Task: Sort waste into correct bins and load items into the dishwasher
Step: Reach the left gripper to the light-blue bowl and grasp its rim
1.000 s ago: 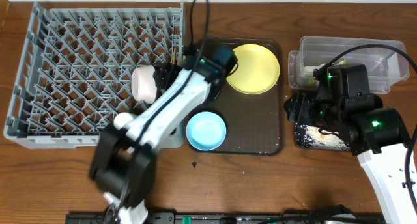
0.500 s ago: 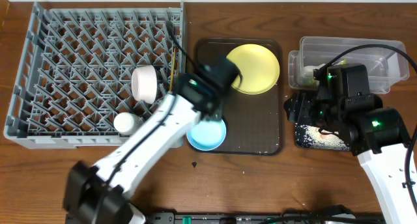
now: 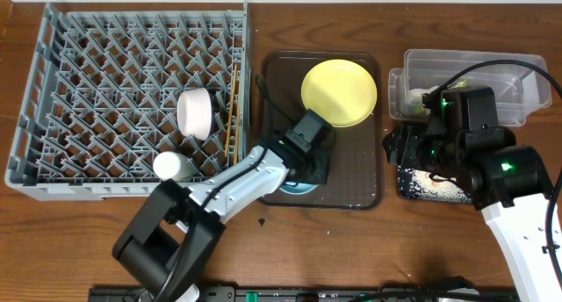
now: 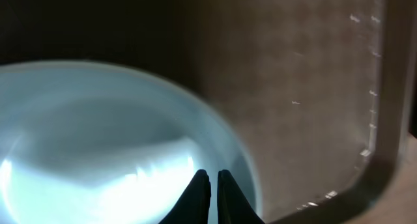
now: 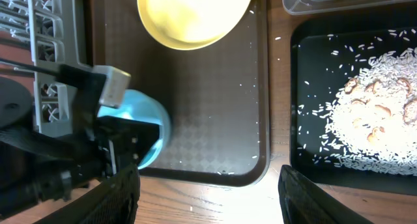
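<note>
The light blue bowl (image 4: 98, 133) sits at the front left of the brown serving tray (image 3: 351, 175). My left gripper (image 4: 210, 174) hangs over the bowl's inside near its rim, shut with nothing between its fingers; from above, it (image 3: 307, 161) covers most of the bowl (image 3: 290, 188). The yellow plate (image 3: 339, 92) lies at the back of the tray. In the dishwasher (image 3: 88, 65) lie a white bowl (image 3: 195, 111), a white cup (image 3: 172, 166) and the chopsticks (image 3: 233, 118). My right gripper (image 5: 212, 198) is open high up by the tray's right edge.
A black tray (image 3: 406, 181) holding beige food scraps (image 5: 378, 120) lies under the right arm (image 3: 479, 135). Behind it stands the clear tub (image 3: 518, 78) with pale waste (image 3: 413, 98) in its left end. The left arm (image 3: 228, 192) stretches across the rack's front right corner.
The left arm swung from the rack's right edge down to the blue bowl, and its gripper went from open to shut. The chopsticks now rest in the rack. The right arm stayed put.
</note>
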Motion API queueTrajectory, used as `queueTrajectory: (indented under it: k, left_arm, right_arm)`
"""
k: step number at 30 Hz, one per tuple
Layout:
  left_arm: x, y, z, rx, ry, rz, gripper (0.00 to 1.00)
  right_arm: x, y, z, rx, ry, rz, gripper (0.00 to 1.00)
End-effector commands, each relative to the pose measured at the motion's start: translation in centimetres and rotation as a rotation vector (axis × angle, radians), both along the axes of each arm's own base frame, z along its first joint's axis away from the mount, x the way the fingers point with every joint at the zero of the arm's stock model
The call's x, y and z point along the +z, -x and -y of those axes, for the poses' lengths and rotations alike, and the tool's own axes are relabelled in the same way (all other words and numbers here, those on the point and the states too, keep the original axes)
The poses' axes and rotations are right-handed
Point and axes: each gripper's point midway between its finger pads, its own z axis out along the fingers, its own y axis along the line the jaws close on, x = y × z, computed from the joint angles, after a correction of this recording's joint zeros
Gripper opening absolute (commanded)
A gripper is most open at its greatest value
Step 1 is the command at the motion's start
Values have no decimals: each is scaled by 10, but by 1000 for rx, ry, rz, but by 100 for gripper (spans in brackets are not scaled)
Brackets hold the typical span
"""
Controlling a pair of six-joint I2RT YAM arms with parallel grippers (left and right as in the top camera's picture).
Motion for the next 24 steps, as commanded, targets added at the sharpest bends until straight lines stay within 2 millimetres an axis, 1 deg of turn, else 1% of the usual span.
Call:
queueTrajectory:
  k: [1,3,4,6,8,9,10,11,13,14,15,17,21,24]
  left_arm:
    - [-3,19,24,-109,100,-62,8]
    - [12,23,43,-185,198,-59,8]
    - [20,24,48,-213,231,-56,9]
    - [32,22,49,-223,236,-38,11]
    - [48,11,28,-156,167,0,17]
    - [55,7,20,-131,146,13,17]
    - [64,3,8,-102,122,31,22]
    - [72,0,-3,-76,102,49,24]
    - [83,-5,-25,-26,53,82,26]
    - [84,-7,-37,-1,10,96,28]
    - [82,-9,-51,26,-50,112,30]
    - [72,-10,-69,56,-140,116,35]
    - [37,2,-78,45,-196,40,38]
    - [17,9,-70,26,-178,-34,39]
  right_arm:
    - [5,0,2,-15,-5,14,66]
    - [5,-1,2,-15,-5,16,66]
    - [5,-1,2,-15,-6,17,66]
    - [5,-1,2,-15,-6,19,66]
    - [5,-1,2,-15,-6,18,66]
    - [5,-1,2,-15,-6,17,66]
    - [5,-1,2,-15,-5,16,66]
    - [5,-1,2,-15,-5,16,66]
    - [5,-1,2,-15,-5,17,66]
    - [5,-1,2,-15,-5,17,67]
    - [5,-1,2,-15,-5,17,67]
    - [5,-1,2,-15,-5,16,67]
    - [5,-1,2,-15,-5,17,67]
    - [5,-1,2,-15,-5,17,67]
